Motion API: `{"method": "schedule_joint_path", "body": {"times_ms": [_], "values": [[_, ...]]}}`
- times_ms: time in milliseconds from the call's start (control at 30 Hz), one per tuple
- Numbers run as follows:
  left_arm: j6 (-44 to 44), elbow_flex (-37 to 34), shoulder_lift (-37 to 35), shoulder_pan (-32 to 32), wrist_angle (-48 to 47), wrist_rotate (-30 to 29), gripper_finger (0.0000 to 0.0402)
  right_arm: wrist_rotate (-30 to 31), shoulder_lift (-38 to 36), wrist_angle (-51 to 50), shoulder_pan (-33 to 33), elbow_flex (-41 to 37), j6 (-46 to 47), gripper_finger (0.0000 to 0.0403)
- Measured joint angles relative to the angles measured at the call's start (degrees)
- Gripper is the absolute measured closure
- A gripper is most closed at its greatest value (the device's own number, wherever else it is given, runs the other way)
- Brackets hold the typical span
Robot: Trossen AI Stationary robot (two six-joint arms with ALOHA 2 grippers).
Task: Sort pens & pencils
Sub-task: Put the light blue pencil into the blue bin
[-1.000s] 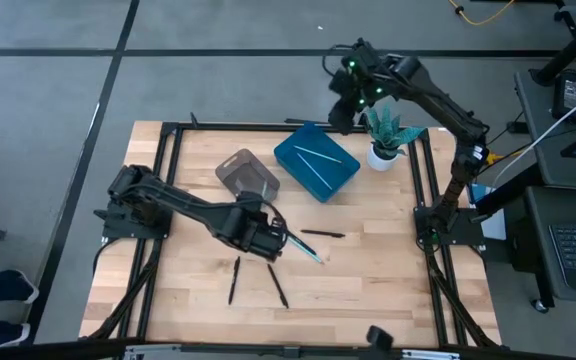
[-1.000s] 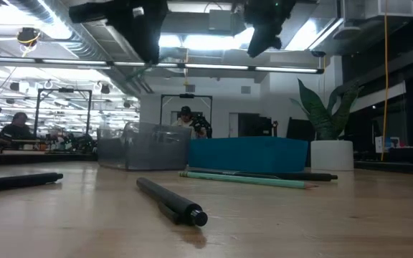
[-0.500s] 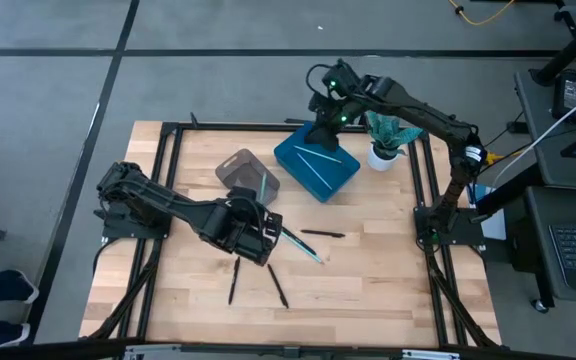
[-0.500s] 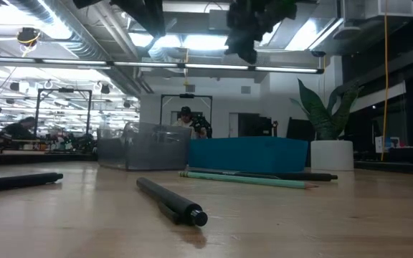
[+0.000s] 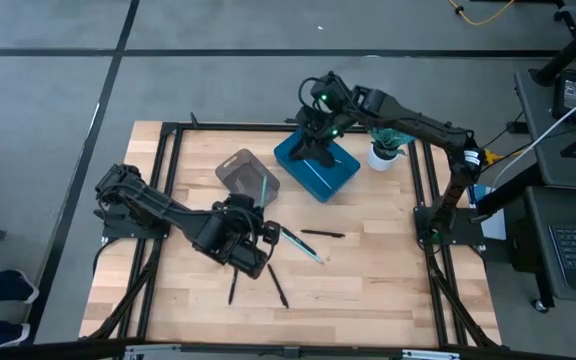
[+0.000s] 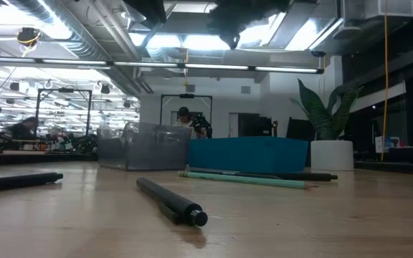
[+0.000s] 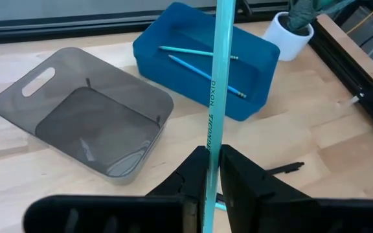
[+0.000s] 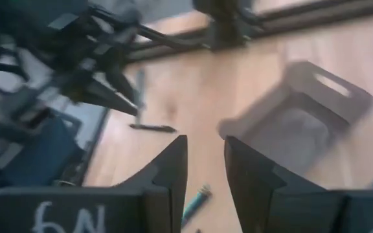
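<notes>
My left gripper [image 7: 212, 155] is shut on a light blue pencil [image 7: 217, 58] and hovers above the table just near of the grey bin [image 5: 246, 175]. My right gripper [image 8: 204, 145] is open and holds nothing above the blue bin [image 5: 316, 163]. That bin [image 7: 258, 71] has two light blue pencils [image 7: 199, 65] lying on its floor. On the wood lie one more light blue pencil [image 5: 303, 245] and four black pens [image 5: 323, 234], [image 5: 234, 280], [image 5: 278, 285]. The low view shows a black pen [image 6: 171, 201] close by. My left gripper pinches the light blue pencil between its two fingers [image 7: 196, 171], on the shaft [image 7: 210, 133]. The pencil lies along the fingers and sticks out far past their tips. It is lifted clear of the table, and its free end points over the grey bin [image 7: 83, 110].
A potted plant [image 5: 386, 140] stands at the far right corner beside the blue bin. The grey bin's handle slot [image 7: 34, 83] is on its far-left side. A black frame [image 5: 168, 160] rims the table. Bare wood lies toward the near right.
My right gripper has swung from beside the plant toward the table's left and now hangs over the blue bin. My left gripper has risen and turned. The pencil it holds now points toward the far edge over the grey bin.
</notes>
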Motion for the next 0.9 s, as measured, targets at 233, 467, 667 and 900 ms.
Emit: {"method": "schedule_joint_path", "body": {"times_ms": [233,467,667,900], "values": [[0.0,0.0,0.0,0.0,0.0,-1.4,0.0363,-5.2,0.0,5.7,3.0,0.0,1.9,0.0299],[0.0,0.0,-0.2,0.4,0.0,-2.5,0.0363,-5.2,0.0,9.3,5.7,0.0,2.2,0.0299],[0.0,0.0,-1.1,0.6,0.1,-3.8,0.0363,-3.7,0.0,12.4,5.7,0.0,3.4,0.0299],[0.8,0.0,-2.5,0.4,0.4,-5.6,0.0363,0.5,0.1,13.4,4.6,0.0,3.3,0.0299]]}}
